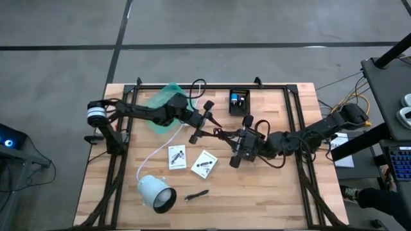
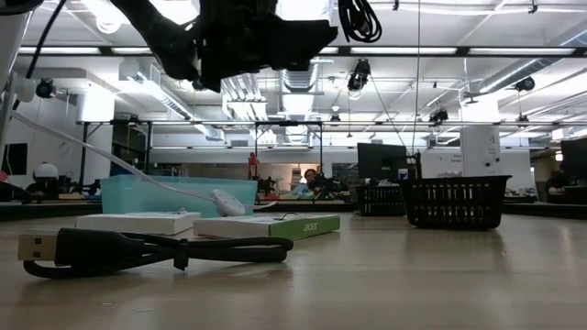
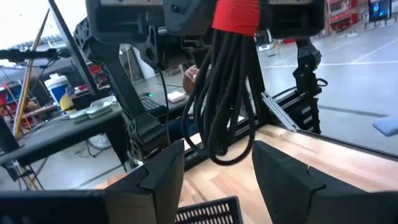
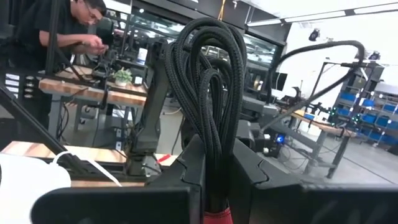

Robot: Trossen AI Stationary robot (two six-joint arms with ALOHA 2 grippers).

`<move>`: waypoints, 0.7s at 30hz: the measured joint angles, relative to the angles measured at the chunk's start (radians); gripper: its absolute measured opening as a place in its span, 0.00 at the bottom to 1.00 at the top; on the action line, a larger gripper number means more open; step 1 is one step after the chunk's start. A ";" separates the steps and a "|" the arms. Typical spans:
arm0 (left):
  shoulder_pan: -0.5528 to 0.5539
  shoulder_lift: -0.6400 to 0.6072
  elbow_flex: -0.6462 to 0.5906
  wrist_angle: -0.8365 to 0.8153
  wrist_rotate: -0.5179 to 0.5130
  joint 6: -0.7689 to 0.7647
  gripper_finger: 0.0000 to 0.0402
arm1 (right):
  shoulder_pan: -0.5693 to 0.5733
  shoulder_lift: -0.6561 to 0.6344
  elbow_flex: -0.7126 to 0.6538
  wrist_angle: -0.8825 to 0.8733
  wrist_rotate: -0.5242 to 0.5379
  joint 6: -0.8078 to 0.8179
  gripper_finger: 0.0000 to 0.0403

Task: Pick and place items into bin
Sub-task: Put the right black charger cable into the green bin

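Note:
A black coiled cable [image 3: 227, 93], bound with a red band [image 3: 236, 15], is held in my shut right gripper [image 1: 241, 146] above the middle of the table. My left gripper [image 3: 217, 152] is open and faces it; its two fingers stand on either side of the coil's free loop end without touching it. In the high view my left gripper [image 1: 200, 122] is just left of the right one. Two white printed cards [image 1: 176, 156] [image 1: 204, 163] lie flat on the table near the grippers. A short black stick-like piece [image 1: 198, 194] lies toward the near edge. My right gripper pinches the coil between its two fingers at the banded end, right by the red band [image 4: 217, 214]. The fingers come from the table's right. The bundled loops [image 4: 208, 93] stick out past them toward my left gripper, clear of the table.
A small black basket [image 1: 239, 101] stands at the far middle and a green container [image 1: 168, 102] at the far left. A large white lamp-like cylinder [image 1: 156, 194] lies near the front, with a long white cord [image 1: 154, 154] running back. A person [image 4: 68, 37] works beyond the table.

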 joint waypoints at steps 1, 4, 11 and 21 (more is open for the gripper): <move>-0.004 0.011 0.008 0.003 0.003 -0.013 0.43 | -0.001 0.000 -0.001 -0.003 0.000 -0.002 0.05; -0.015 0.038 0.039 0.008 0.004 -0.025 0.43 | -0.003 0.000 -0.003 -0.011 -0.001 -0.001 0.05; -0.049 0.068 0.098 0.009 0.003 -0.025 0.43 | -0.011 0.000 -0.005 -0.010 -0.001 -0.007 0.06; -0.078 0.064 0.110 0.007 -0.006 -0.023 0.43 | -0.016 0.000 -0.006 -0.011 -0.002 -0.001 0.06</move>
